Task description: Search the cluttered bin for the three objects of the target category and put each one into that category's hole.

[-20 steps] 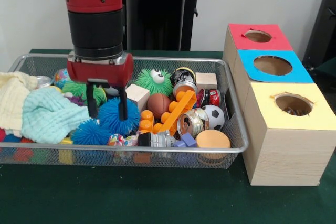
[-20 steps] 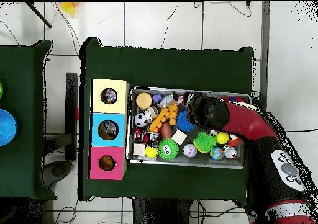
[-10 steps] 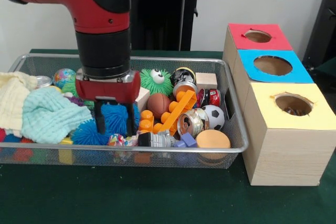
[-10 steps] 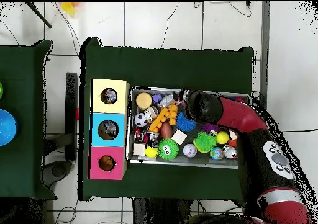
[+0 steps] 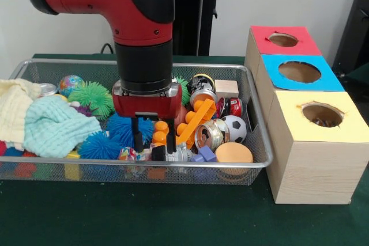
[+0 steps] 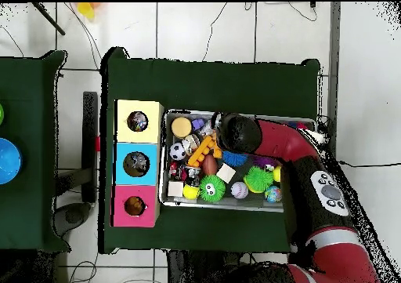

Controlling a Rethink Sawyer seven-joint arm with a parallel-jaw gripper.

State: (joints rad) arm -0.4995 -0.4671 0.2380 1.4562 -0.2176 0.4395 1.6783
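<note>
In the wire bin [image 5: 253,162], I see cloths, then spiky balls. My tool [image 5: 153,141] hangs with fingers moderately apart, empty, over a grey toy [image 5: 173,154] beside orange blocks [image 5: 190,124]. I judge I'm searching; next, descend and close. It has shifted right since earlier.

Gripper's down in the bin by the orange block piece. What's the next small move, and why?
Probably ease straight down a little, then close. The gripper has its jaws open, above the grey toy's black end, by the orange block piece, with the blue spiky ball just beside it. Nothing is gripped yet.
</note>
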